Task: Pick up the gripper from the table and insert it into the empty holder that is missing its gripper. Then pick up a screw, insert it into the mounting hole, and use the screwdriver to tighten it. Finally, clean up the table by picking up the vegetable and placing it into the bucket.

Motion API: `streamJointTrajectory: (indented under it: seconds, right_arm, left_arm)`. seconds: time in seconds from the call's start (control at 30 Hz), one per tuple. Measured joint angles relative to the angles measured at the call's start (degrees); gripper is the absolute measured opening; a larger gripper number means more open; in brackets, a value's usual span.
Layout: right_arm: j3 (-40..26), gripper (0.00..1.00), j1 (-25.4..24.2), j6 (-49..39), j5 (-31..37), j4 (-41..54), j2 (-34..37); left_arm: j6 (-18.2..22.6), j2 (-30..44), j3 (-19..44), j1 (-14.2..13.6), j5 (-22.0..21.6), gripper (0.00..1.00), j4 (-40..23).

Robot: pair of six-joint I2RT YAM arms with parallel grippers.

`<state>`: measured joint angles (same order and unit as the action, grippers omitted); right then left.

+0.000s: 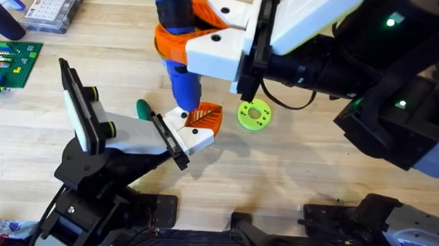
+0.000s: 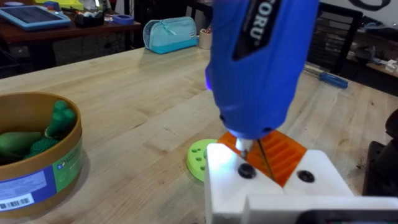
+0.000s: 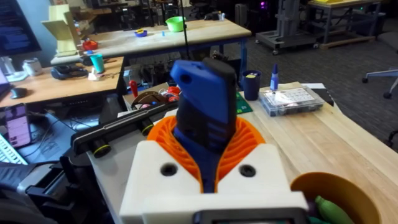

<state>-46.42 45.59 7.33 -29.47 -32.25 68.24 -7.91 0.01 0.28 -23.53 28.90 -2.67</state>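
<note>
Blue and thick, the screwdriver stands nearly upright over the middle of the bench, clamped between the orange pads of the right gripper, whose white fingers close around its body. In the right wrist view the same tool rises between the ribbed pads. Its narrow tip comes down onto the holder, a white block that is part of the left gripper, just in front of the bench's near edge. The left wrist view shows the tip meeting the top face of the holder beside a dark hole, with the orange ribbed gripper piece seated in the block right behind the tip. From overhead that orange piece sits at the holder's far end. A lime-green disc lies flat just beside it, towards the right. In the left wrist view a round bucket stands well apart from the holder, with green vegetables inside it.
</note>
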Motion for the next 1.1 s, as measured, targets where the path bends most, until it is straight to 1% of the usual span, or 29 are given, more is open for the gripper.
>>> streamJointTrajectory:
  seconds: [0.13, 0.33, 0.67, 0.87, 1.1]
  right_arm:
    - [0.10, 0.066, 0.01, -0.02, 0.04, 0.54, 0.19]
    - [0.42, 0.066, -0.55, -0.04, -0.04, -3.91, 0.01]
    - [0.44, 0.067, -1.47, -0.02, -0.04, -5.00, -4.24]
    - [0.46, 0.068, -1.47, -0.04, -0.02, -2.37, -4.26]
    - [0.46, 0.067, -1.47, -0.02, -0.02, -2.36, -4.26]
  left_arm:
    - [-0.23, 0.13, 0.02, 0.00, -0.04, 0.019, -0.16]
    - [-0.23, 0.13, 0.02, 0.00, -0.13, 0.019, -0.16]
    - [-0.23, 0.13, 0.02, 0.00, -0.13, 0.019, -0.16]
    - [-0.23, 0.13, 0.02, 0.00, -0.13, 0.019, -0.16]
    - [-0.23, 0.13, 0.02, 0.00, -0.13, 0.019, -0.16]
